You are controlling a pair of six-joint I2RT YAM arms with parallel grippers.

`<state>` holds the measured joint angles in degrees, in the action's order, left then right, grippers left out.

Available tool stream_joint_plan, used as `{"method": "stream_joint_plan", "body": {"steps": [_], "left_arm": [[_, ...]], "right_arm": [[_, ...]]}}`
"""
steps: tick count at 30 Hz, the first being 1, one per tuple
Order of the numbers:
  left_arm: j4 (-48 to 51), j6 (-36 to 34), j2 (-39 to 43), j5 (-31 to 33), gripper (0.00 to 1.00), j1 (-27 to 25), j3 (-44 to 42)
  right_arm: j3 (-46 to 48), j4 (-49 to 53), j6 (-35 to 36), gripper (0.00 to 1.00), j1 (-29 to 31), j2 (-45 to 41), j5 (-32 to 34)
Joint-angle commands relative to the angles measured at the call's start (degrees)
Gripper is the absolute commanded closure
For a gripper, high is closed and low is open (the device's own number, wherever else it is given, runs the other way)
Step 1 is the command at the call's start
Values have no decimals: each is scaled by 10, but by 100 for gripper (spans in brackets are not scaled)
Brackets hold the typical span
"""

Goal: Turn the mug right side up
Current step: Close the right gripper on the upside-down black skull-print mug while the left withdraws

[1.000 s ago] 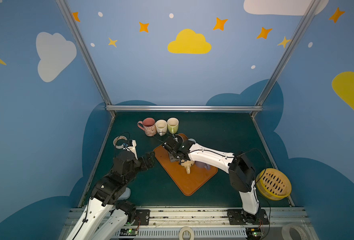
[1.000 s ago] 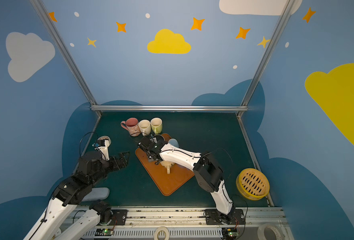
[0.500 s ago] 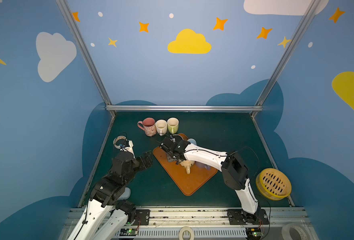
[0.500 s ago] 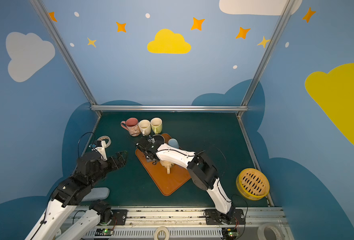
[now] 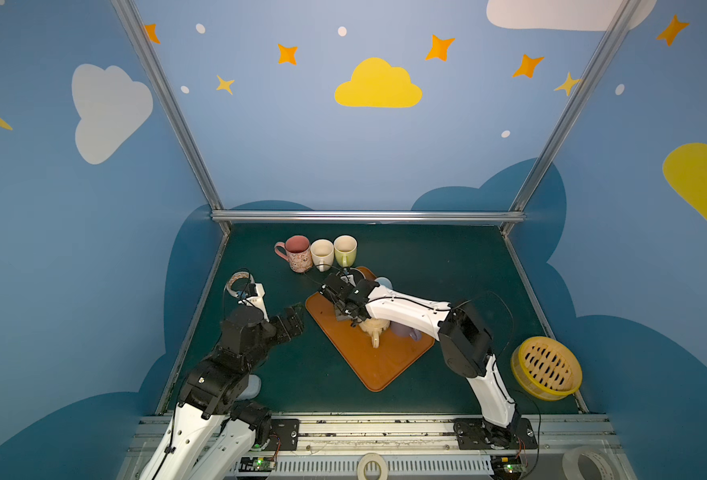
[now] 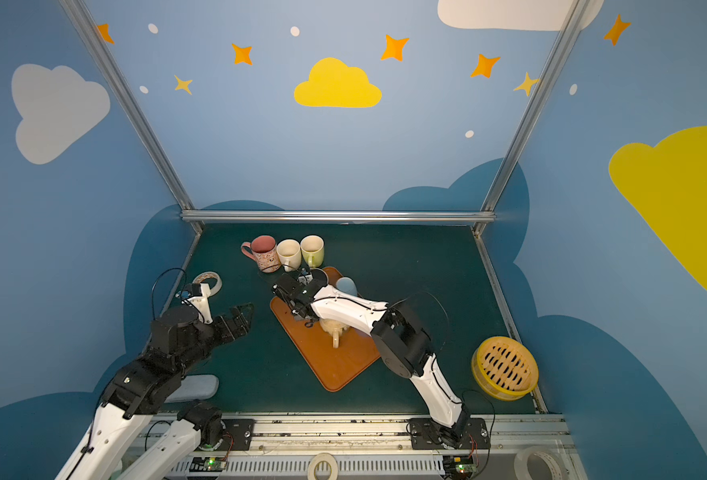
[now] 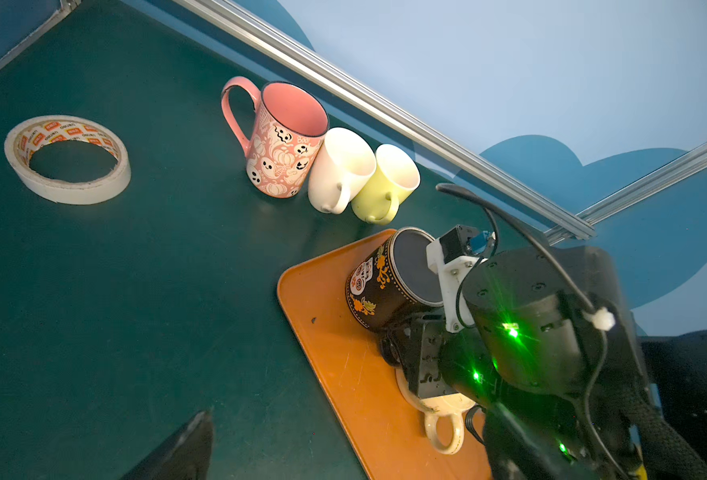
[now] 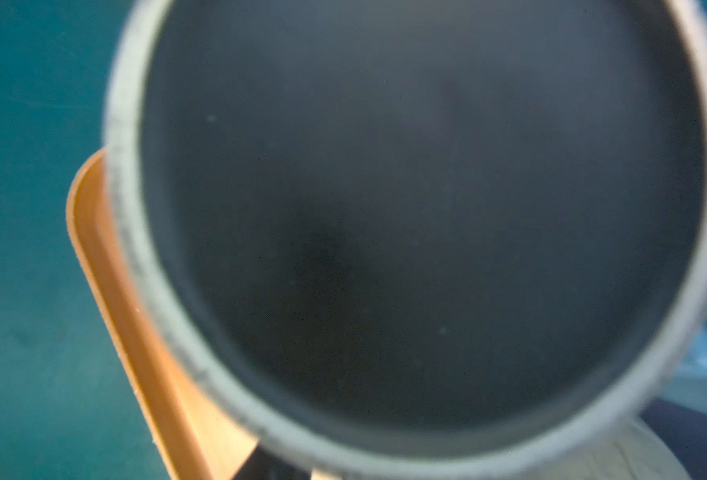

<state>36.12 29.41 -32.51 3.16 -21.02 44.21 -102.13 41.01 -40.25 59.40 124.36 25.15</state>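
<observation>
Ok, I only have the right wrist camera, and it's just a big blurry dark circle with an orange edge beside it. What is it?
Observer: The base of a black skull-patterned mug, upside down on the orange tray.
Operator: Where's the right gripper?
Observer: The right gripper sits low against that mug's side; I can't tell if it grips.
Operator: And the left?
Observer: The left gripper hangs open above the mat, left of the tray, empty.
</observation>
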Motion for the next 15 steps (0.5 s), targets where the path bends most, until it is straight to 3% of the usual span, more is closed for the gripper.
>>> {"method": "stream_joint_plan", "body": {"steps": [1,5,15], "left_arm": [[-8,-2,2,-8,0,5,-7],[-9,-2,1,-11,0,7,-7],[-8,-9,6,-10,0,14,-9]], "right_arm": [[-14,13,-7,68,-5,15,18],[-19,13,-3,74,-5,18,24],[-22,7,25,100,0,18,28]]}}
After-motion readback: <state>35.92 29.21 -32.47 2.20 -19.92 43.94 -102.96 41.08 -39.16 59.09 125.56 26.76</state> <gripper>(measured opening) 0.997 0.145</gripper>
